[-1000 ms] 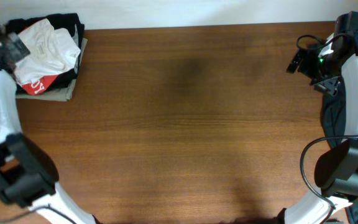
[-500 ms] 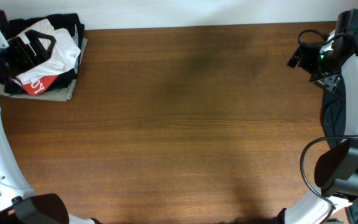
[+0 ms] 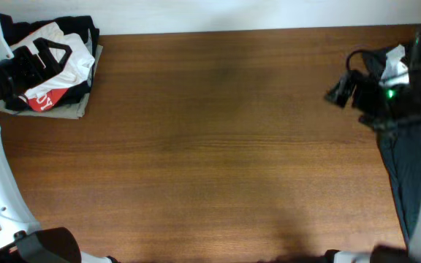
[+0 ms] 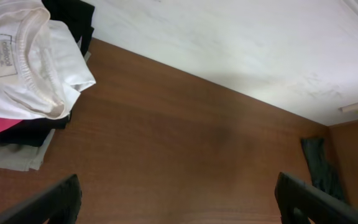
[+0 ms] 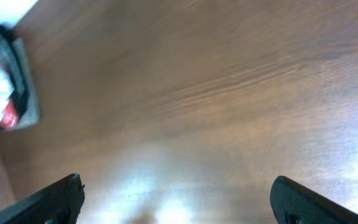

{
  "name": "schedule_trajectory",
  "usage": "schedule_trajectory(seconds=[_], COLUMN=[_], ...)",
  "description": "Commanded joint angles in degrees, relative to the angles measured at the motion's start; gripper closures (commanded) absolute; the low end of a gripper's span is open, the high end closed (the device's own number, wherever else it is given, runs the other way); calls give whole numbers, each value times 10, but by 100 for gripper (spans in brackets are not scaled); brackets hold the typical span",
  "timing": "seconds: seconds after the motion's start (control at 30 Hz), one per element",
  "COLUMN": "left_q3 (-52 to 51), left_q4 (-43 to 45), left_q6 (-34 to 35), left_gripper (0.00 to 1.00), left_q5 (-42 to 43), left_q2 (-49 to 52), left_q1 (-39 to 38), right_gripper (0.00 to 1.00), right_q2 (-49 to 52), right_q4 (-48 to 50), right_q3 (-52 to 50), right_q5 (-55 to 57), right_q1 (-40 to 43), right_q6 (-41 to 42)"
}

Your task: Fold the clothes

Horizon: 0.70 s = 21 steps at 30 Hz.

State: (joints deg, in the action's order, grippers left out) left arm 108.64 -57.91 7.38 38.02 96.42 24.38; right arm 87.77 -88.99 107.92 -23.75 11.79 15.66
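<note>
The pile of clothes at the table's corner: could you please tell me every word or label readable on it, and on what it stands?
Perhaps "LOT": white letters on the red patch in the pile, tilted and partly folded under; not certain.
Neck label inside the white shirt collar: print too small to read.
No other text shows.

No readable text on shirt label (image 4: 4, 55)

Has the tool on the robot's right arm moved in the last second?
Yes. The right tool has slid inward over the table, farther from its back edge.
</note>
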Motion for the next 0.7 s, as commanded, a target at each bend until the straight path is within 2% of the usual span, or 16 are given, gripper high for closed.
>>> schedule_trajectory(seconds=[0.0,0.5,0.57,0.67], left_q3=[3,3,3,3], left_q4=[-1,-1,-1,-1], left_q6=[-1,-1,-1,-1], left_gripper=[1,1,1,1], left_q5=[12,12,12,12], left_q2=[-5,-5,-5,-5], left_q1=[0,0,0,0], right_gripper=[1,1,1,1], right_q2=[-33,-38,-38,-71], right_q4=[-9,-59,-53,17], right_q3=[7,7,7,-3], right_q5=[-14,0,14,74], right_q1=[-31,-43,-47,-70], right_q6=[-13,-21,-21,-21])
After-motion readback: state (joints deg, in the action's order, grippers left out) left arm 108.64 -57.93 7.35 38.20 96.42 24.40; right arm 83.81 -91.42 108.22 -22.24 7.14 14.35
